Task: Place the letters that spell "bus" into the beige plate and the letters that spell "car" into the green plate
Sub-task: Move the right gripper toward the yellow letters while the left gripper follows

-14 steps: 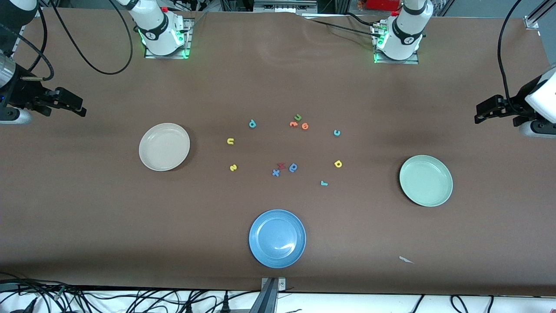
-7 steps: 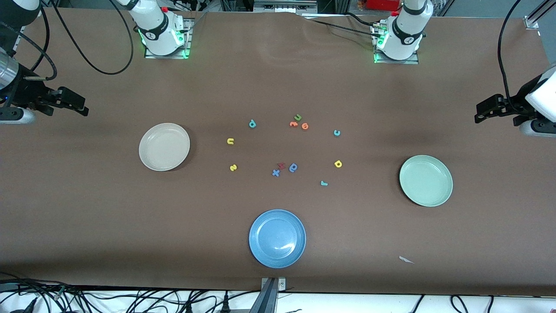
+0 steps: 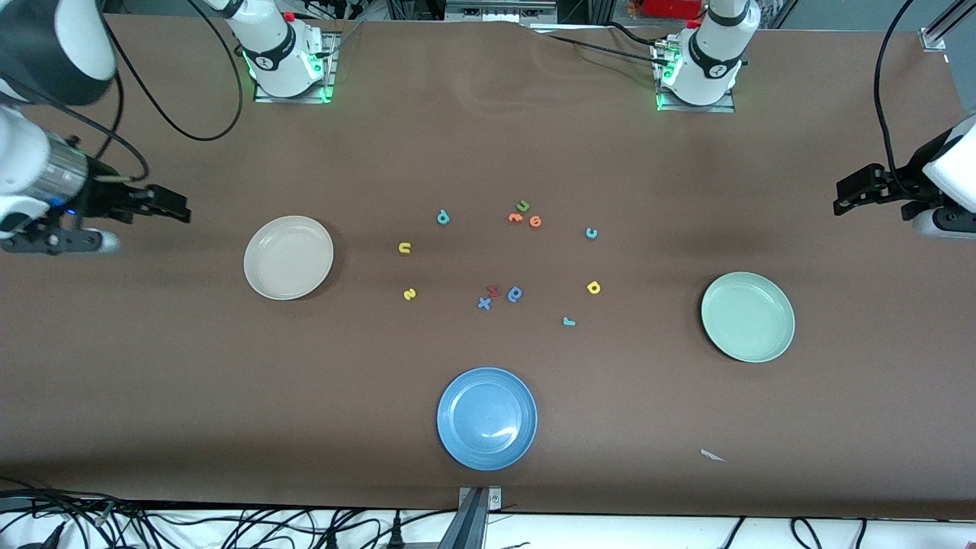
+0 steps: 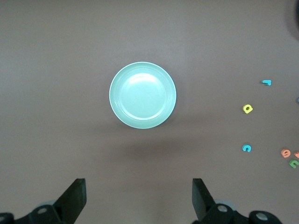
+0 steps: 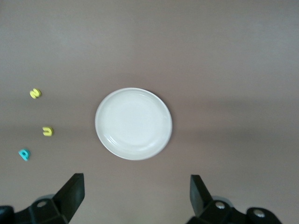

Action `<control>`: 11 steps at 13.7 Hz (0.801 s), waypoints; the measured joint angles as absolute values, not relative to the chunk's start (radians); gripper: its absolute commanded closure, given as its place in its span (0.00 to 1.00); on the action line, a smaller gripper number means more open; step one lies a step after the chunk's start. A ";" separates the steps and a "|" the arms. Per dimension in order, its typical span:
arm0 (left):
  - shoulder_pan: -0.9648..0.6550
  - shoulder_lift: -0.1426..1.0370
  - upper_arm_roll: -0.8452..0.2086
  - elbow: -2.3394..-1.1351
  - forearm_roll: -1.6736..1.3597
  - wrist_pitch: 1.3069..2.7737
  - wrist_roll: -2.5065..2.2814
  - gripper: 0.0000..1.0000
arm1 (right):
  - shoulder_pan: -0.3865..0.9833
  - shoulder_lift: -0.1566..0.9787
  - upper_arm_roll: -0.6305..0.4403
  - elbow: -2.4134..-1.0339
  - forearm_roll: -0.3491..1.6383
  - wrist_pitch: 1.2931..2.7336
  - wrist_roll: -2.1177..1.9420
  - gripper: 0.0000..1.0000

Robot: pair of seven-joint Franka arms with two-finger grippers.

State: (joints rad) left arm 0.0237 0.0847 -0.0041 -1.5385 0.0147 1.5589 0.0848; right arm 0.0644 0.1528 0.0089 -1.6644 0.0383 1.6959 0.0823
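The blue plate [image 3: 486, 418] lies nearest the front camera, with orange, green and blue spare letters mixed among the bus and car letters [image 3: 568, 321] farther back. The right gripper [image 5: 135, 198], fingers wide and empty, hangs above the table by the beige plate [image 5: 133, 123]. The left gripper [image 4: 139, 200], equally wide and empty, hangs by the green plate [image 4: 142, 94].

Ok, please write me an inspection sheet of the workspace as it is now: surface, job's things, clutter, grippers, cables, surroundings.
Surface: brown table, a white scrap near the front edge.
Job's things: beige plate and green plate both without letters; teal b, yellow u, yellow s, teal c, yellow a, teal r lie loose between them.
Clutter: blue plate; green u, two orange letters, blue x, red letter, blue round-bowled letter.
Grippers: right gripper above the table beside the beige plate, jaws open; left gripper at its end, jaws open, waiting.
Cables: black cables trail from both arms.
Surroundings: more cables along the front edge.
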 measured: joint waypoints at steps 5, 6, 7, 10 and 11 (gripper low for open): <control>0.016 0.090 -0.019 -1.543 0.014 1.572 0.085 0.00 | 0.226 0.302 0.013 -1.647 0.038 1.887 0.341 0.00; 0.016 0.095 -0.029 -1.547 0.014 1.582 0.085 0.00 | 0.255 0.347 0.013 -1.647 0.038 1.945 0.371 0.00; 0.015 0.104 -0.041 -1.554 0.014 1.599 0.083 0.00 | 0.285 0.401 0.013 -1.647 0.038 2.009 0.409 0.00; 0.013 0.134 -0.075 -1.593 -0.011 1.665 0.073 0.00 | 0.368 0.534 0.013 -1.645 0.037 2.134 0.557 0.00; 0.013 0.145 -0.086 -1.608 -0.022 1.688 0.070 0.00 | 0.395 0.560 0.013 -1.643 0.036 2.164 0.611 0.01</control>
